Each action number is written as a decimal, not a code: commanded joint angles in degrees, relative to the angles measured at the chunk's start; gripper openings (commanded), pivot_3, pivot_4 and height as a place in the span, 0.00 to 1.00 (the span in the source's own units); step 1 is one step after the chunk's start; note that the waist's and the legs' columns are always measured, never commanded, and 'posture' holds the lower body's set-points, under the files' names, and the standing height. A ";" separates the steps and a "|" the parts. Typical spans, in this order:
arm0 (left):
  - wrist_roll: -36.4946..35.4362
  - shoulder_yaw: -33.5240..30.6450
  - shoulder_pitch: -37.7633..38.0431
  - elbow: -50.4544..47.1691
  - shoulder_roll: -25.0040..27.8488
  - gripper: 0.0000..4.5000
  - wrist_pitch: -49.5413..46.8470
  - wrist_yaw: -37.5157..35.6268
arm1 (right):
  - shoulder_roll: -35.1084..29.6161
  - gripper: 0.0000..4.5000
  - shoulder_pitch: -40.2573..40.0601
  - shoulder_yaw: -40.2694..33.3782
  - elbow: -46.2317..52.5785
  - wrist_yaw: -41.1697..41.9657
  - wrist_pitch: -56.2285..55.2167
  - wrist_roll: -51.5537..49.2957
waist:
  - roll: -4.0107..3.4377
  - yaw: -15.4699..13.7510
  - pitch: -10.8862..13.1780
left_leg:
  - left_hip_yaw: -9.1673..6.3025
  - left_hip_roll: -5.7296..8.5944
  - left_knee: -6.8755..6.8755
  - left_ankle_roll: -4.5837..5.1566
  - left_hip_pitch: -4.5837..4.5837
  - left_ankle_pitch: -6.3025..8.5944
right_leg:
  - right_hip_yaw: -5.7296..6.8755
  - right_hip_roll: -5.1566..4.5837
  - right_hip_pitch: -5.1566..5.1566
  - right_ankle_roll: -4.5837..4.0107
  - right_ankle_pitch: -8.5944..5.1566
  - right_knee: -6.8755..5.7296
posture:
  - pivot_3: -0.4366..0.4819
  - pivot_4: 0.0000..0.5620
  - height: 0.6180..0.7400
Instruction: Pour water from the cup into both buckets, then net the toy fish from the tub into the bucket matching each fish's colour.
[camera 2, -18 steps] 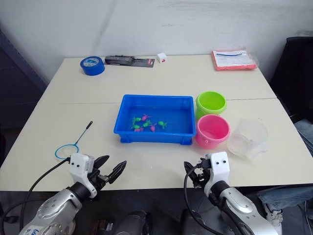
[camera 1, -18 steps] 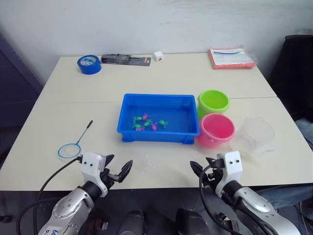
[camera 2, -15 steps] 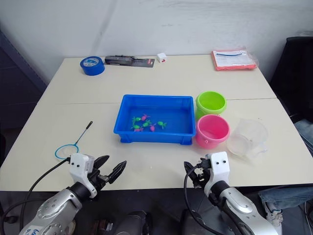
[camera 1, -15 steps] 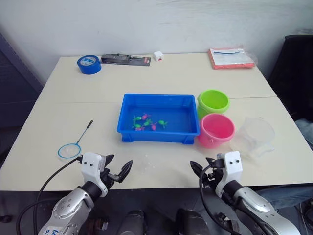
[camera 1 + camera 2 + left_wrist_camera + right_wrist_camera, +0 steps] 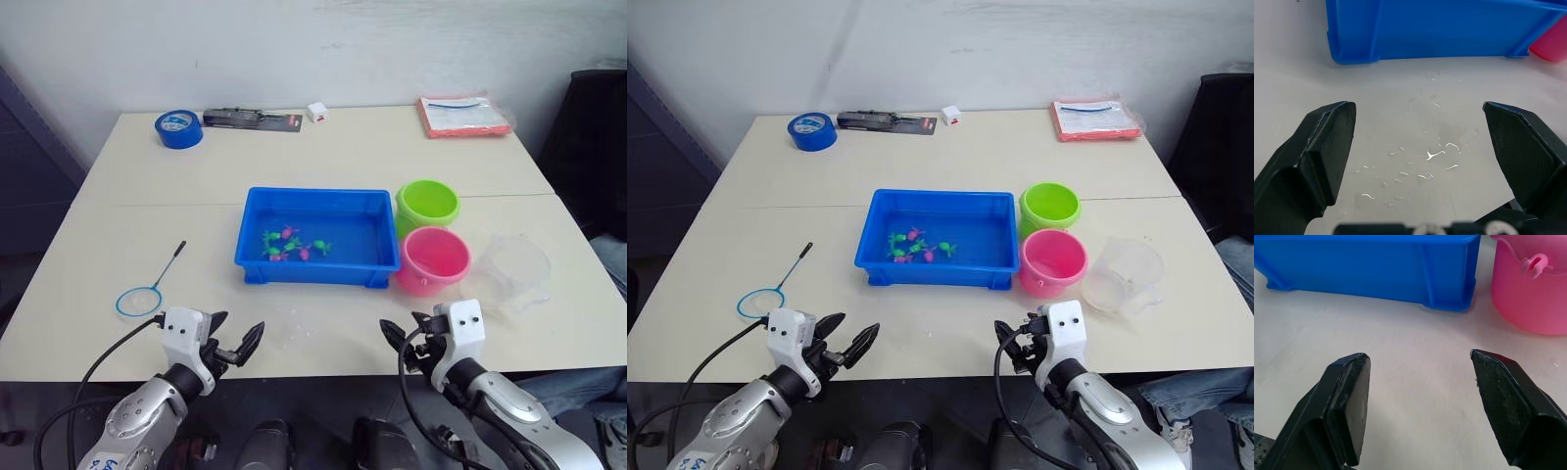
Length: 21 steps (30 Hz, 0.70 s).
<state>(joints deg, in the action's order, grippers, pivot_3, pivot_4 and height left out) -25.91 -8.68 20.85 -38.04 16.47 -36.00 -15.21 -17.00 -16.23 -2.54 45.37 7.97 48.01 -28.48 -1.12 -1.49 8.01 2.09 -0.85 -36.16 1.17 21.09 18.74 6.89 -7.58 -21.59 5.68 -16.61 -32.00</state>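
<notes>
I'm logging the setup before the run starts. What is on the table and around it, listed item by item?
Shallow blue plastic tub: one, table centre.
Tiny toy fish: several, pink and green, clustered inside the tub.
Lime green round bucket: one, right of the tub.
Pink round bucket: one, in front of the green one.
Clear plastic measuring cup: one, right of the pink bucket.
Blue-ringed scoop net: one, lying left of the tub.
Blue tape roll: one, far left corner.
Flat black packet: one, beside the tape.
Small white cube: one, far edge.
Red-edged clear pouch: one, far right corner.
Water droplets: scattered in front of the tub.
Left gripper: open, near edge.
Right gripper: open, near edge.
</notes>
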 commanded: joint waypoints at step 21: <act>-1.11 -10.19 -20.10 29.33 27.56 0.99 14.66 -30.02 | 0.75 1.00 -4.62 -10.27 -0.55 -3.37 -1.20 1.40 | -0.07 -1.24 -0.11 | 0.11 0.00 0.02 -0.15 0.04 0.04 | 0.00 -0.09 -0.43 -0.80 -0.42 -0.13 | 0.48 0.27 0.98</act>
<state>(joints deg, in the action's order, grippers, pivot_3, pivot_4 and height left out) -25.43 -19.57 2.97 -9.84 43.45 -22.12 -41.92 -16.97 -20.92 -10.44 44.48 6.06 48.30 -27.97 -1.18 -2.73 7.90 2.27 -0.84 -36.14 1.18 21.07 18.76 6.84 -7.68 -21.94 4.90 -16.95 -32.20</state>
